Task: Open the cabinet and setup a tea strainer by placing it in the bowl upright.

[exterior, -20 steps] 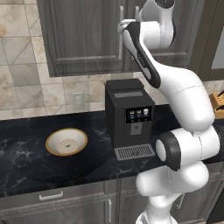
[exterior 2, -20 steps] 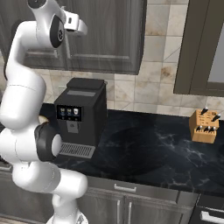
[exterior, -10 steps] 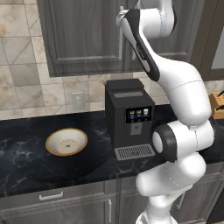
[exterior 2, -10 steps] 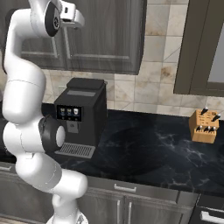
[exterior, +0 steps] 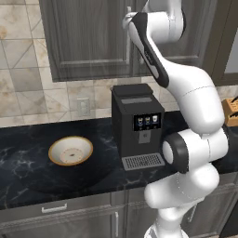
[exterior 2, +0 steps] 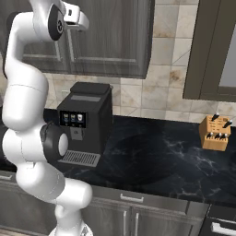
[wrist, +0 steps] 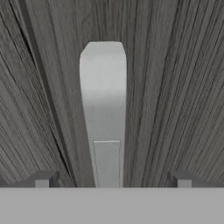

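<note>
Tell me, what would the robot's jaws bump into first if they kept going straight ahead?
Most likely the silver handle of the cabinet. It sits right between the open jaws of the gripper, with the wooden door behind it. How near is hard to judge.

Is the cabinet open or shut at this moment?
Shut. Both doors of the cabinet lie flat and flush; its silver handle sits between the open pincer tips.

Base views flank the arm; hand view faces the cabinet [wrist: 175, 87] closely.
</note>
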